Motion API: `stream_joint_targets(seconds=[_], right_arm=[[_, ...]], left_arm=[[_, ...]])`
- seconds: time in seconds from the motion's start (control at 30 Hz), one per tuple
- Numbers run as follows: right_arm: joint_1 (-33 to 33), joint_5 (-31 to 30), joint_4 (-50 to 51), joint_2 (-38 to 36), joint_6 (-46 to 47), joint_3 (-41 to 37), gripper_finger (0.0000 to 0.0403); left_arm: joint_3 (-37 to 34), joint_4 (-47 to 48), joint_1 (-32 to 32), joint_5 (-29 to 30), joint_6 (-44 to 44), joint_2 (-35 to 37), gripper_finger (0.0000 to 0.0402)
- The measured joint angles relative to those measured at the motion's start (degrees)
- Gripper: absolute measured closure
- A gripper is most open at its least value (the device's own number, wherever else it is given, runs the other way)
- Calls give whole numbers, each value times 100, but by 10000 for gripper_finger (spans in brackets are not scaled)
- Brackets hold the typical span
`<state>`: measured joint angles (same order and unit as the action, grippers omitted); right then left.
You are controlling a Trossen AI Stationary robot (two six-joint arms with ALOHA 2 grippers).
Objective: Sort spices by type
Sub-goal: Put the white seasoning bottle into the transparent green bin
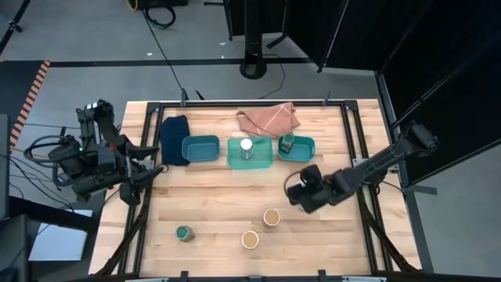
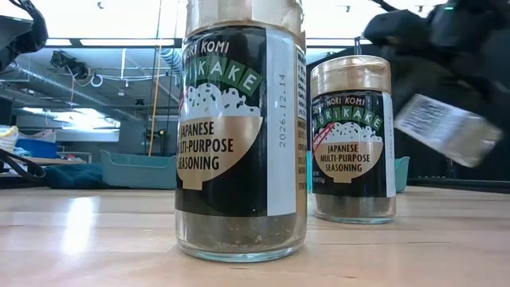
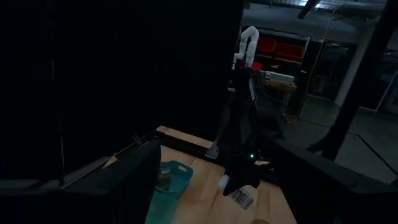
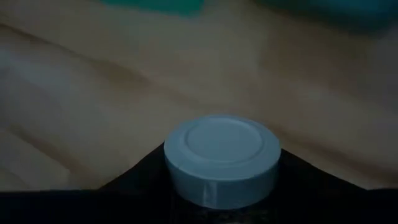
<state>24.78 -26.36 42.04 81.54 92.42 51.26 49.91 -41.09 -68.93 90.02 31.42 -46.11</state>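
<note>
Two pincers show: the left pincer (image 1: 145, 174), at left, released. Green-lidded jar (image 1: 184, 233) lower left, tan-lidded jars (image 1: 261, 228) lower centre; right pincer (image 1: 296, 194) at centre-right grasps a white-lidded jar (image 4: 222, 158) above the worktop (image 1: 211, 204).

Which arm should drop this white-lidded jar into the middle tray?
Right. The right gripper already holds the white-lidded jar between its fingers, just off the middle tray where the other white-lidded jar sits. The left gripper waits at the table's left edge.
</note>
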Motion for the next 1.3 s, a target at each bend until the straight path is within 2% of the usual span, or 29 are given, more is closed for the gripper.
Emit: stream_joint_targets(seconds=[0.17, 0.4, 0.87, 1.1, 1.3], right_arm=[[-494, -433, 0, 0, -1059, 350, 202], [-947, -1442, -335, -2, -2427, 884, 202], [-1163, -3303, -3133, -7, -5968, 1034, 202], [-1234, -3396, -4238, -13, -7158, 776, 202], [-1407, -2983, -5482, -11, -7384, 133, 202]], left_arm=[[0, 37, 96, 0, 0, 0, 94], [0, 162, 258, 0, -8, 0, 94], [0, 353, 625, 0, -15, -2, 94], [0, 353, 805, -2, -15, -2, 94], [0, 355, 930, 0, -15, -2, 94]])
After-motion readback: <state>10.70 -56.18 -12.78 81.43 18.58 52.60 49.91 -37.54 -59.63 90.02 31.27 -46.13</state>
